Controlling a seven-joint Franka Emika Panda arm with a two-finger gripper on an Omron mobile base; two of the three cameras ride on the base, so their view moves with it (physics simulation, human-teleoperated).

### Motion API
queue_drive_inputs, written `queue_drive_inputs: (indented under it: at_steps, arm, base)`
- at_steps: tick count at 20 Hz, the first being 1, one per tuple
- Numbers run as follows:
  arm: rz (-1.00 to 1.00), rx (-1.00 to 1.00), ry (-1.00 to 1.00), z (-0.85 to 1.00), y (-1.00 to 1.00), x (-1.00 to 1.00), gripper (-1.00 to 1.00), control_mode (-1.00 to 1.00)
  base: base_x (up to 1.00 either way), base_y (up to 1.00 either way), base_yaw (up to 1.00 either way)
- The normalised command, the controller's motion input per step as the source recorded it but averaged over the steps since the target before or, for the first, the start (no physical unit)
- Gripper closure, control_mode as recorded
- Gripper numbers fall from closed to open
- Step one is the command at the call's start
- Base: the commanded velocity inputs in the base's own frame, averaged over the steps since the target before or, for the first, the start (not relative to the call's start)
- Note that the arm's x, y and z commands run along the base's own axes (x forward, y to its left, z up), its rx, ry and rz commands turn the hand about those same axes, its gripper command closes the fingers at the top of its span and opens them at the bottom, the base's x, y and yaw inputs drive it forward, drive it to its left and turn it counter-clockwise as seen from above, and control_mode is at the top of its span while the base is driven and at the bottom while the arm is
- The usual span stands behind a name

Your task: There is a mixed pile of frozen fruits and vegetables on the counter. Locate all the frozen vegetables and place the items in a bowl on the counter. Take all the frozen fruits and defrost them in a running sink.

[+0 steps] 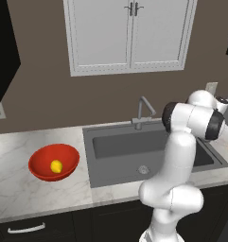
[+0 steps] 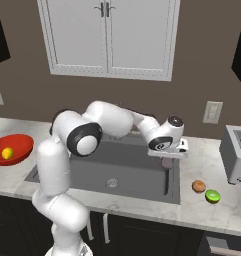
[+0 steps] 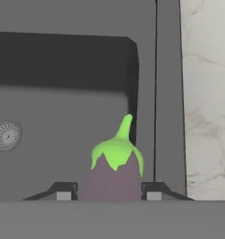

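My gripper (image 2: 167, 156) hangs over the right edge of the dark sink (image 2: 117, 170), shut on the purple-grey eggplant (image 2: 167, 162). In the hand view the eggplant (image 3: 115, 175) stands between the fingertips (image 3: 62, 193) with its green cap and stem pointing away, above the sink (image 3: 62, 116) floor near its right wall. The red bowl (image 1: 39, 165) sits on the counter left of the sink and holds the yellow piece (image 1: 56, 166); from the right base the bowl (image 2: 17, 142) and yellow piece (image 2: 8, 153) show at far left. An orange-brown piece (image 2: 198, 186) and a bright green piece (image 2: 212, 196) lie on the counter right of the sink.
The faucet (image 1: 144, 111) rises behind the sink, and the drain (image 3: 5, 136) lies in the basin floor. A toaster (image 2: 237, 155) stands at the far right on the marbled counter (image 3: 207, 93). My arm's elbow spans the basin.
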Motion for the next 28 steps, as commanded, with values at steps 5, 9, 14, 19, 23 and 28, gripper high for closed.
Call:
queue_drive_inputs:
  at_steps: [5,9,14,19,23,28]
  arm:
    - [0.00,0.00,0.00,0.45,0.69,-0.30,1.00,-1.00]
    - [0.00,0.00,0.00,0.63,0.55,-0.19,1.00,-1.00]
    - [0.01,0.01,0.00,0.42,0.63,-0.22,1.00,-1.00]
    - [0.03,0.00,0.04,0.10,0.75,-0.18,1.00,-1.00]
    - [0.03,0.00,0.04,0.07,0.80,-0.21,1.00,-1.00]
    - [0.03,0.00,0.04,0.07,0.78,-0.20,1.00,-1.00]
  base:
    - [0.00,0.00,0.00]
    - [0.00,0.00,0.00]
    - [0.00,0.00,0.00]
    - [0.00,0.00,0.00]
    - [0.00,0.00,0.00]
    - [0.00,0.00,0.00]
